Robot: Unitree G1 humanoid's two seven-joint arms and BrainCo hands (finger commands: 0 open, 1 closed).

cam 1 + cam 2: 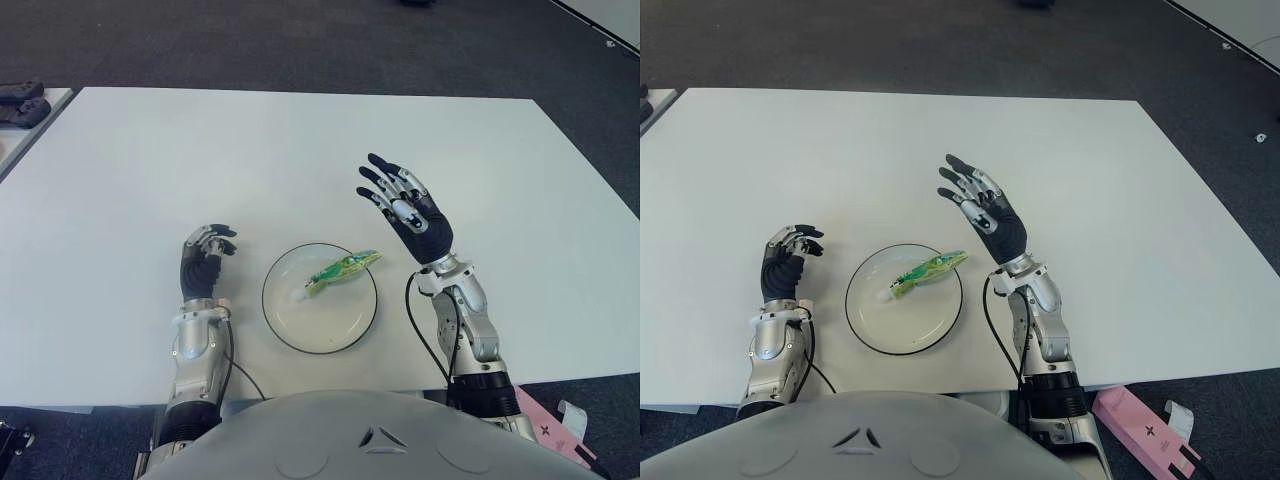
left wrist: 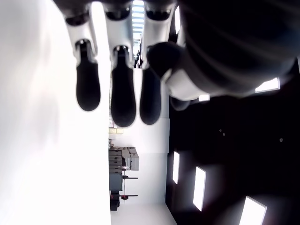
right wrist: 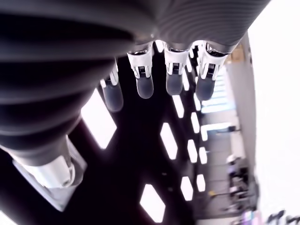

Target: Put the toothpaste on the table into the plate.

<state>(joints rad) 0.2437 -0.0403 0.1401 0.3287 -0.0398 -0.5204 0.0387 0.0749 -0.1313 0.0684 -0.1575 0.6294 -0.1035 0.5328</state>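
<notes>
A green and yellow toothpaste tube [image 1: 340, 271] lies inside the white plate [image 1: 298, 322], its tail over the plate's far right rim and its white cap toward the middle. My right hand [image 1: 405, 208] is raised above the table just right of the plate, fingers spread and holding nothing. My left hand [image 1: 204, 258] shows to the left of the plate, fingers curled and holding nothing. In the right wrist view the straight fingertips [image 3: 145, 87] have nothing between them; in the left wrist view the bent fingertips [image 2: 123, 92] are likewise bare.
The white table [image 1: 200, 160] stretches wide beyond the plate. Dark objects [image 1: 22, 102] lie on a second surface at the far left. A pink box [image 1: 1145, 432] lies on the floor at the near right.
</notes>
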